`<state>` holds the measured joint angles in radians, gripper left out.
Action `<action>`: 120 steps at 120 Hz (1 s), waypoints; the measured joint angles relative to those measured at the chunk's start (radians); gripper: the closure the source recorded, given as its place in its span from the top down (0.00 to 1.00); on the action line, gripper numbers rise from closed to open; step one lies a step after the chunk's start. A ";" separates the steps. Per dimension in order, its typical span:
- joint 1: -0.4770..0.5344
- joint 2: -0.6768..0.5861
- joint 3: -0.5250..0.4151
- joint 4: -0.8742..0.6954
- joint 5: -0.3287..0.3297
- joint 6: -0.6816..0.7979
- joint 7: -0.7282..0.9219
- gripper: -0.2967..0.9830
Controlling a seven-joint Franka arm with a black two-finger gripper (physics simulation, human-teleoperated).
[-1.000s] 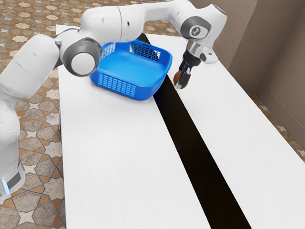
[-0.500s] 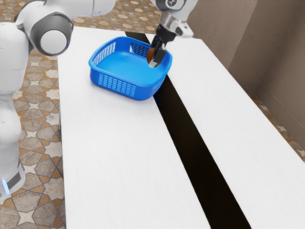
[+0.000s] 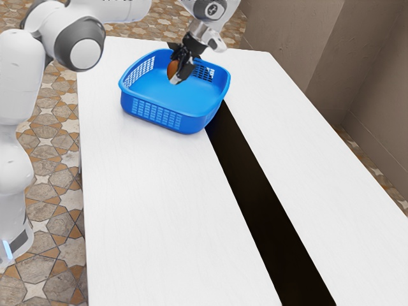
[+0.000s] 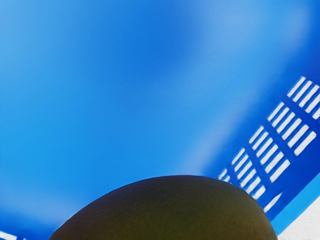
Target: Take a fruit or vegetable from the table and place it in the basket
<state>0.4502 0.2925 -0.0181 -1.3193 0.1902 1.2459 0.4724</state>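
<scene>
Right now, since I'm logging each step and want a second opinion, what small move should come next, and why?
I'd probably lower the hand slightly: it holds the fruit over the basket, and the wrist view shows the basket's blue floor beyond the fruit.

Item one: our smooth, rounded fruit, orange-brown on one side and olive-green on another (image 4: 170, 212), whole, held in our gripper (image 3: 178, 78) above the basket's floor. Item two: our bright blue, rounded-square plastic basket (image 3: 152, 111), low-walled, with slotted sides; we find it upright, open side up, on the white table (image 3: 146, 197), below the fruit.
</scene>
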 joint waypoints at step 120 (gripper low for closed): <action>-0.209 -0.091 -0.160 0.065 -0.209 0.148 0.080 0.76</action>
<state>0.2416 0.2015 -0.1777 -1.2546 -0.0184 1.3942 0.5526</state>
